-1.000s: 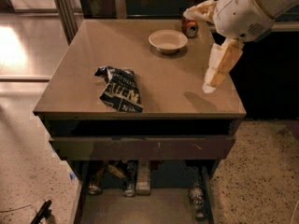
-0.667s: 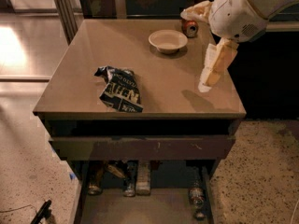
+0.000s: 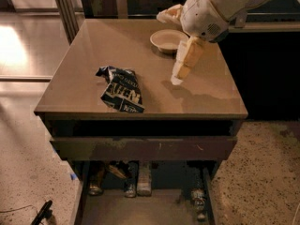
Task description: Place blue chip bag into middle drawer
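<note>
Tabletop (image 3: 93, 55): chip bag (image 3: 121, 90), bowl (image 3: 168, 40); tool (image 3: 177, 78) above

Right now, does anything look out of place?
The blue chip bag lies crumpled near the front edge of the countertop. In the open middle drawer, containers lie scattered. The gripper hovers above the countertop, right of the bag.

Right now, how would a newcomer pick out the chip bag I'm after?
Find the brown cabinet top. The chip bag lies near its front edge, left of the gripper hovering mid-top. It is crumpled, dark navy with white lettering, unlike the pale round bowl behind.
</note>
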`<state>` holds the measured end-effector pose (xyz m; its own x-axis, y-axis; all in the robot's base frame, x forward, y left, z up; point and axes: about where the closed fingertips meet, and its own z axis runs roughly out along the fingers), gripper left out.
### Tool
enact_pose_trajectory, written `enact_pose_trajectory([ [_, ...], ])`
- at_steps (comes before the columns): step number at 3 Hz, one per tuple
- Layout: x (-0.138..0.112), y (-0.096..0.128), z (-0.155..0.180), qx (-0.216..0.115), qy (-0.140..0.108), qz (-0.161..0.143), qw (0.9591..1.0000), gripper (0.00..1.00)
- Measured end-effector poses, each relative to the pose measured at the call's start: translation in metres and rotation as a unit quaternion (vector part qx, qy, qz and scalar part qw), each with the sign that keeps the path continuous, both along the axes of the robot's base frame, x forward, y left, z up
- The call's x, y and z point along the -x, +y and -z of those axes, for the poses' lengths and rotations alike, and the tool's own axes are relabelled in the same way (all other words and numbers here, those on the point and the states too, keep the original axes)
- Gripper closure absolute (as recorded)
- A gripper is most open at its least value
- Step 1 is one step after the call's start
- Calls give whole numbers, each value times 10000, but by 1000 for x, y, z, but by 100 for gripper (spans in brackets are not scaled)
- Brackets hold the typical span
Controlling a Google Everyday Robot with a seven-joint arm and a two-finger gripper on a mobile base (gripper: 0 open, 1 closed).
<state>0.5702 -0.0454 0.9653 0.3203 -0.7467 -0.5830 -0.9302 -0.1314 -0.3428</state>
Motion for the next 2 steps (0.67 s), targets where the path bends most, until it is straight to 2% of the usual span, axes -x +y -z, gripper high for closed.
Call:
enact_pose_trajectory([
  [1, 0, 0, 0, 0, -1, 0, 10000, 0],
  [2, 2, 2, -3, 18, -166, -51, 9998, 0],
])
